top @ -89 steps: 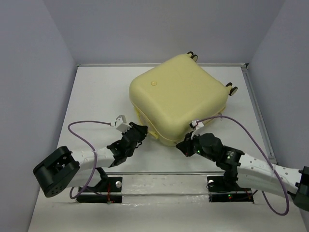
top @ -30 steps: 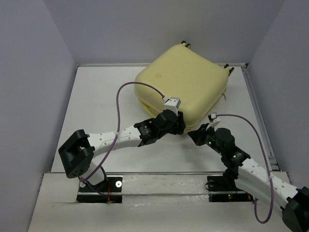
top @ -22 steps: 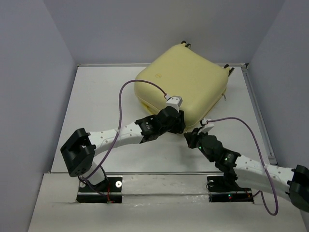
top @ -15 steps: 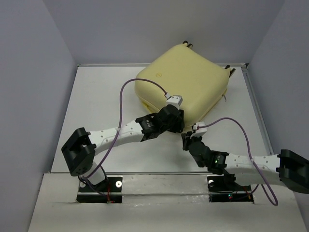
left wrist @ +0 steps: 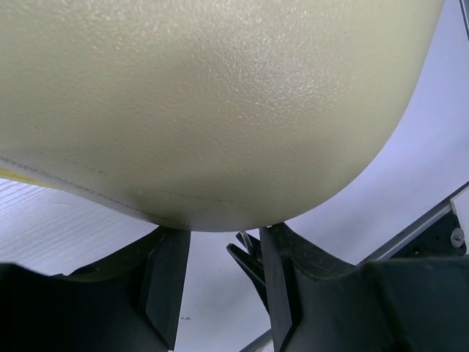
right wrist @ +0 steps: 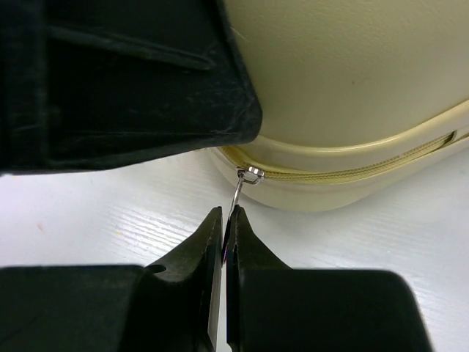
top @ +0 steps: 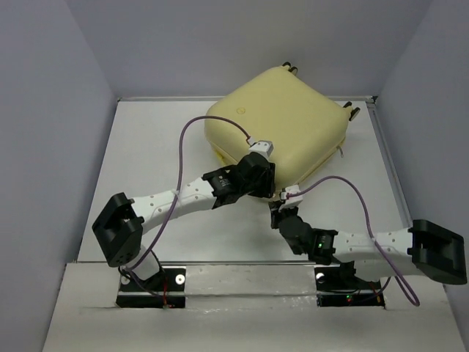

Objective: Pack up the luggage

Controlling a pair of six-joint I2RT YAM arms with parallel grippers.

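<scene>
Right gripper (right wrist: 223,220) is clenched on the thin silver zipper pull (right wrist: 237,192), my fingertips pinched flat on its lower end. The tab runs up to the small metal slider (right wrist: 251,174) on the pale yellow zipper track (right wrist: 352,174).

That track belongs to the large pale yellow hard-shell suitcase (top: 282,121). It sits lid-down-shut toward the far middle of the white table (top: 146,147), with one rounded corner pointing near, at my two arms.

Left gripper (left wrist: 220,282) is released, fingers spread and grasping nothing, tips right up under that near corner.

By my reading, the step in hand is running the zip round the corner. To the right of the slider the seam looks closed. To the left my own left gripper hides it, so I cannot tell how much is left to run.

To do this well, I want to draw the tab along the seam, not out from the shell, and curve my path with the rounded corner. A thin tab in flat pads can slip, so slow and steady is the call.

The left gripper should brace the shell so the case does not slide or spin as I tug. Its black body hangs just above and left of the slider, so it needs to clear before I travel that way.
</scene>
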